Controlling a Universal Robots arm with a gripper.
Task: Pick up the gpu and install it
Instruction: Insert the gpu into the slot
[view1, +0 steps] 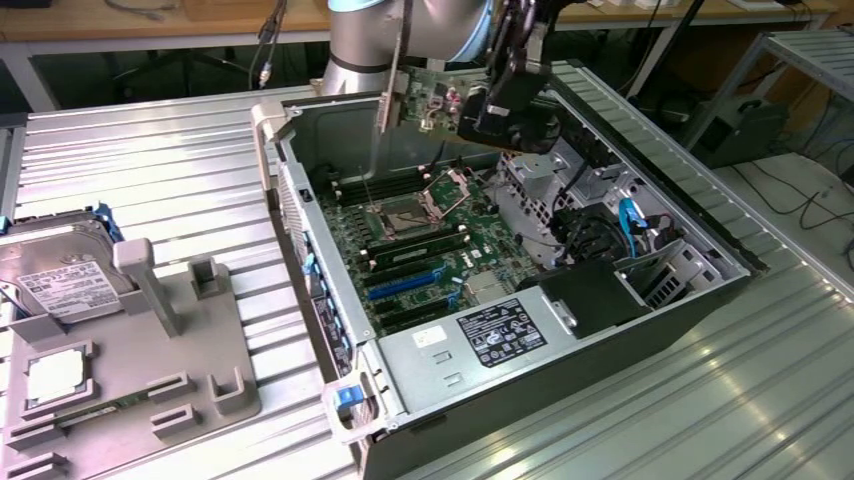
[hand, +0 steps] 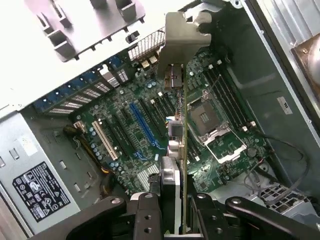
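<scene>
While clamped in tool (hand: 174, 210), gpu (view1: 430, 100): thin green pcb, silver bracket (hand: 181, 35) (edge-on).

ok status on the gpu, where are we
Gripper shut on gpu. Gpu upright above the open case, not seated. Motherboard slots below look unobstructed.

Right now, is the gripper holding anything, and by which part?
Yes: the gripper holds the gpu, clamped across its two faces at the end opposite its silver bracket, above the open computer case.
</scene>
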